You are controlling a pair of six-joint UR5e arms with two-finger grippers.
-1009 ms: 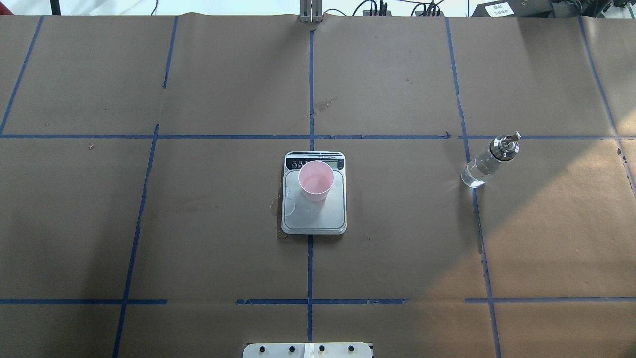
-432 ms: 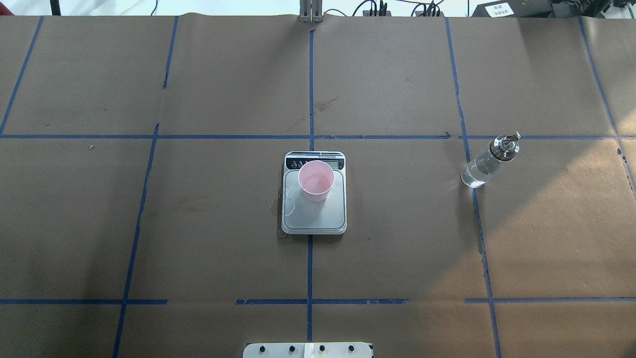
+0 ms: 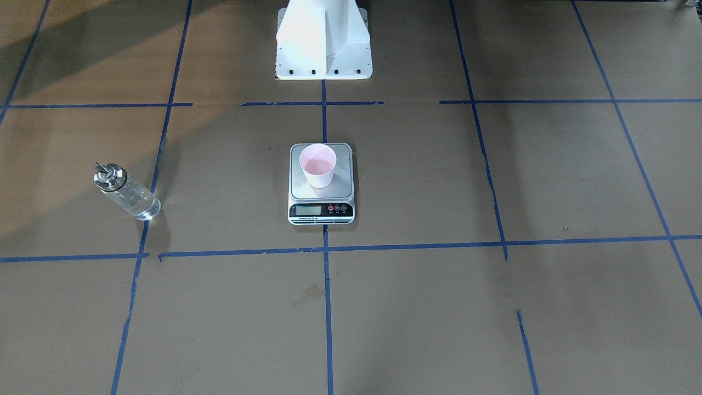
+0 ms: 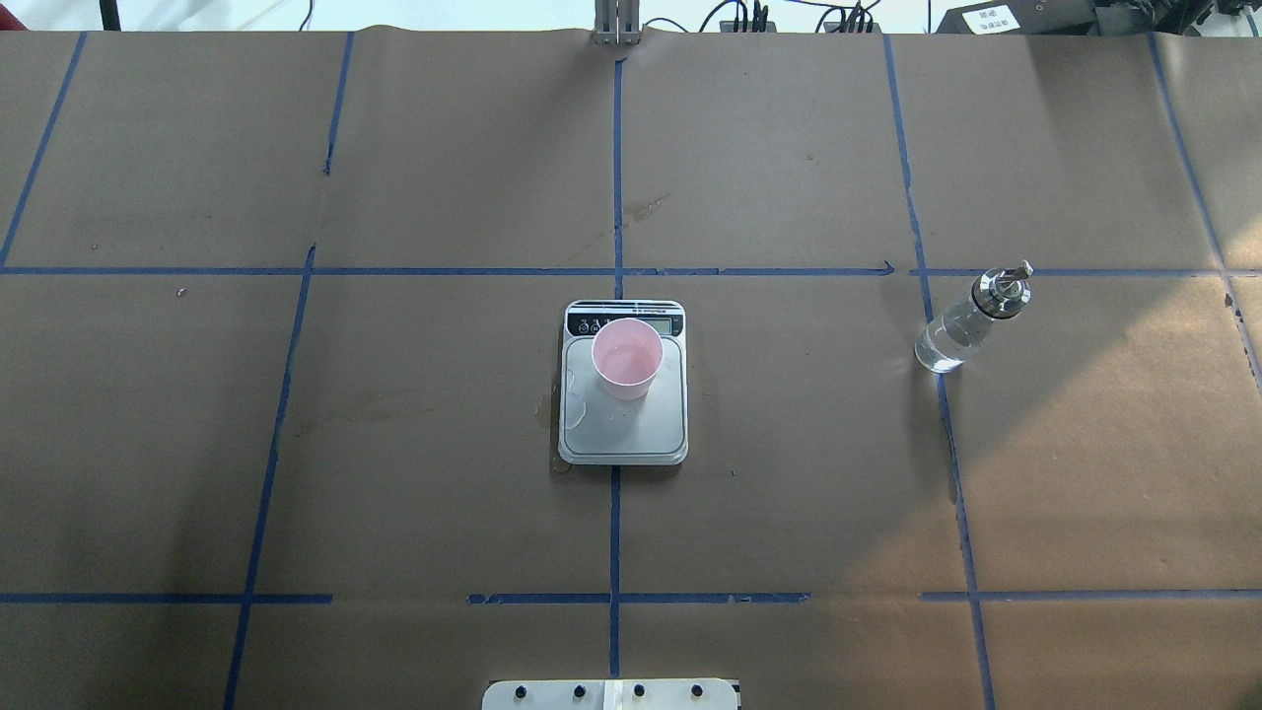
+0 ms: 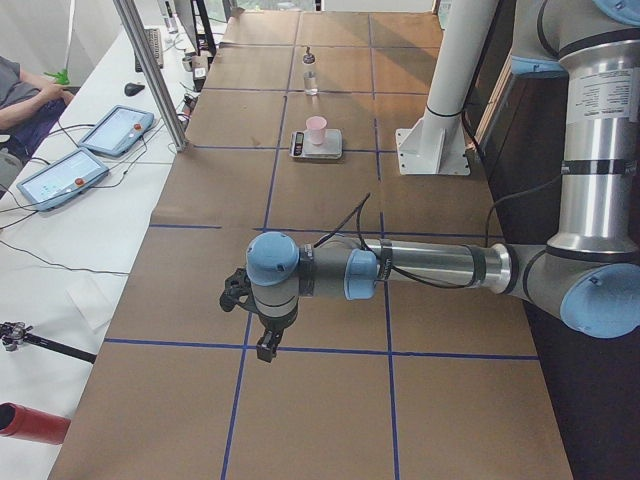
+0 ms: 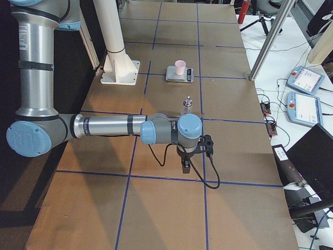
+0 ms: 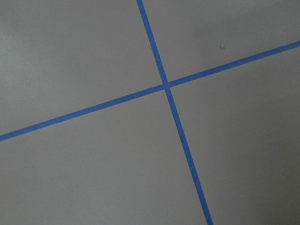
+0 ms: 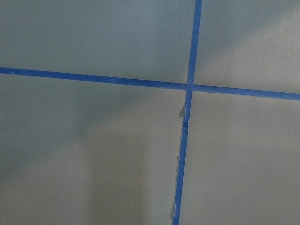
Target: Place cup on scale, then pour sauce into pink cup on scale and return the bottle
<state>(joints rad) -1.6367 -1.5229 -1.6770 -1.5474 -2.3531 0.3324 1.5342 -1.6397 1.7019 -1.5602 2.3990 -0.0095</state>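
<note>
Overhead exterior: the cup (image 4: 627,357) sits on the scale (image 4: 631,431), the bottle (image 4: 964,327) upright well to its right, so I'd hold clear; whether left gripper (image 5: 264,349) and right gripper (image 6: 186,167) are spread I cannot tell.

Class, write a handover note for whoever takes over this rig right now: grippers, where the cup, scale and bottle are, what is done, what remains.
Left gripper and right gripper: over bare table near its ends; open or shut cannot be told.
Cup stands on the scale.
Bottle upright on the table, robot's right side, free.
Done: cup placed, bottle set down.
Left: confirm the pour; cup's contents unclear.
</note>
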